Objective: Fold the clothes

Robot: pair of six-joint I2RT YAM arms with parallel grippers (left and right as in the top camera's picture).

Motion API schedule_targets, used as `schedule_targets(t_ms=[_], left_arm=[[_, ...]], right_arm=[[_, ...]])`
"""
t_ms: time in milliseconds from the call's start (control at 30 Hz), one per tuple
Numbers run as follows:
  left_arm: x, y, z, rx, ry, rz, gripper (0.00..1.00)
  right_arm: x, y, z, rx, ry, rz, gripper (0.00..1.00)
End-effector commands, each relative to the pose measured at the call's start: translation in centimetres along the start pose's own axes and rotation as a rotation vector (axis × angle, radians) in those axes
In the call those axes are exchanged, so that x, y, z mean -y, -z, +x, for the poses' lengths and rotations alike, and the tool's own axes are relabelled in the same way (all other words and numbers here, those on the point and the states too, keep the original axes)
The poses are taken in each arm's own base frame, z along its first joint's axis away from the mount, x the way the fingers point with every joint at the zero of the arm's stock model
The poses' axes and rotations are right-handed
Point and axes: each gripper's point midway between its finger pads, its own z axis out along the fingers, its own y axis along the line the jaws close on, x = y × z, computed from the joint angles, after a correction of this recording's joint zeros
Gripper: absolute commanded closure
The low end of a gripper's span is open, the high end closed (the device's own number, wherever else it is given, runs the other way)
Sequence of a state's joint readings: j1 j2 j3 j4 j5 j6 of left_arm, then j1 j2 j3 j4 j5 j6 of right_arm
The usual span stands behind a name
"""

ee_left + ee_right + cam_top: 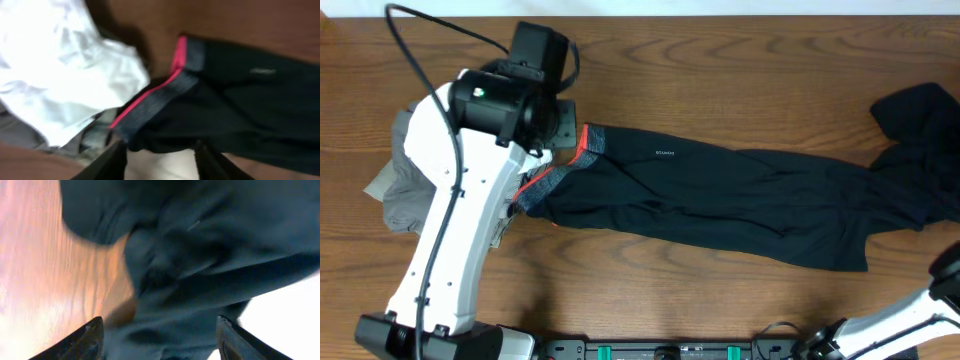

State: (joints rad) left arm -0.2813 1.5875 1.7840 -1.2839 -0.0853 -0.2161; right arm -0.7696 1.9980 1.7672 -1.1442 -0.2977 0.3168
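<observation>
The brown wood-grain tabletop (720, 60) lies bare in a broad strip along its far edge and in another along the near edge below the cloth. The long black stretchy trousers (720, 190) stretch across it from left of centre to the right edge, where the dark cloth bunches in folds. A heap of white and grey soft garments (405, 185) sits at the left end, just beside the trousers' top and partly under the white left arm (460, 230). The white right arm (910, 315) shows only at the near right corner. The grey waistband with red lining (192, 55) is folded over, and the tiny white logo (665, 153) sits just right of it. The left tool (160, 150) hangs over the waistband with its fingers partly open, gripping nothing. The right tool (160, 325) is wider apart above rumpled black cloth at the tabletop's edge; whether it touches the cloth cannot be told.
</observation>
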Motion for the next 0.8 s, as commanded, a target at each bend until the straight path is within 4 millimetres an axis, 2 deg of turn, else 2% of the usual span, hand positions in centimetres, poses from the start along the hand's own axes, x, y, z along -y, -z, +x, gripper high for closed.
schedule_targets(t_ms=[0, 100, 167, 300, 467, 600, 633, 700, 767], left_arm=[[2.1, 1.5, 0.1, 0.003, -0.023, 0.136, 0.51], [2.6, 1.6, 0.6, -0.012, -0.068, 0.142, 0.50], [2.8, 1.6, 0.9, -0.020, -0.098, 0.143, 0.50], [3.0, 1.7, 1.6, -0.040, -0.124, 0.143, 0.49], [3.0, 1.7, 1.8, -0.050, -0.127, 0.141, 0.49], [3.0, 1.7, 1.7, -0.046, -0.126, 0.142, 0.49], [3.0, 1.7, 1.7, -0.046, -0.126, 0.142, 0.49], [3.0, 1.7, 1.7, -0.046, -0.126, 0.142, 0.49], [3.0, 1.7, 1.7, -0.046, -0.126, 0.142, 0.49]], right_arm=[[-3.1, -2.3, 3.9, -0.095, 0.135, -0.008, 0.28], [-3.1, -4.7, 6.0, -0.117, 0.203, 0.100, 0.18], [-2.8, -5.9, 6.1, -0.085, 0.219, 0.154, 0.15], [-2.7, -7.6, 4.8, -0.002, 0.179, 0.159, 0.21], [1.0, -8.9, 3.2, 0.084, 0.063, 0.278, 0.27], [3.5, -11.0, 3.6, 0.065, 0.022, 0.315, 0.43], [4.4, -11.5, 3.7, 0.059, 0.003, 0.336, 0.54], [5.9, -11.7, 3.6, 0.059, -0.016, 0.386, 0.67], [8.4, -11.0, 3.0, 0.086, -0.035, 0.484, 0.81]])
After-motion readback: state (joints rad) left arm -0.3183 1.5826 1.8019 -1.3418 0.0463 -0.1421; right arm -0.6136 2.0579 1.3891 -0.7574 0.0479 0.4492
